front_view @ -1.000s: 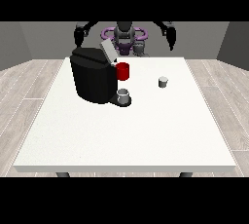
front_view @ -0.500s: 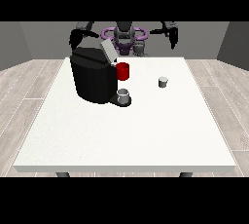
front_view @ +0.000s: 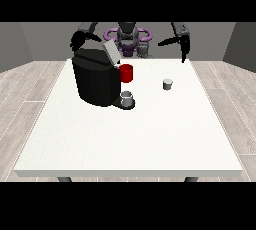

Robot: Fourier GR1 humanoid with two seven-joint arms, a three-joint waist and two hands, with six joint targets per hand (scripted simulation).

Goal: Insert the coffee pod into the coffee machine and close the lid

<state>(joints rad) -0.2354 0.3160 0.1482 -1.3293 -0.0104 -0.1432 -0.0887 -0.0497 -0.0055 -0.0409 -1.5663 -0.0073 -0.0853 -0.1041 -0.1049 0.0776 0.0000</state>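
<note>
Coffee machine (front_view: 96, 80): black, standing on the white table (front_view: 130, 134) at about 10 o'clock from the table's middle; same spot as in both earlier frames.
Lid (front_view: 111, 52): grey flap tilted upward at the machine's top, open, unchanged.
Red part (front_view: 127, 73): on the machine's front, at 3 o'clock from its body.
Cup (front_view: 127, 98): small grey cup on the machine's base, directly below the red part, unmoved.
Coffee pod (front_view: 168, 84): small grey pod alone on the table, at 3 o'clock from the machine and well apart from it; it has not shifted and no hand touches it.
Hand at the view's right (front_view: 184, 47): held above the table's far edge, at about 1 o'clock from the pod and well apart from it, fingers pointing down; it sits lower and a little nearer the pod than half a second ago. The fingers are spread.
Hand at the view's left (front_view: 76, 40): above the machine's far left corner, at 11 o'clock from it, much where it was before; finger state cannot be told.
</note>
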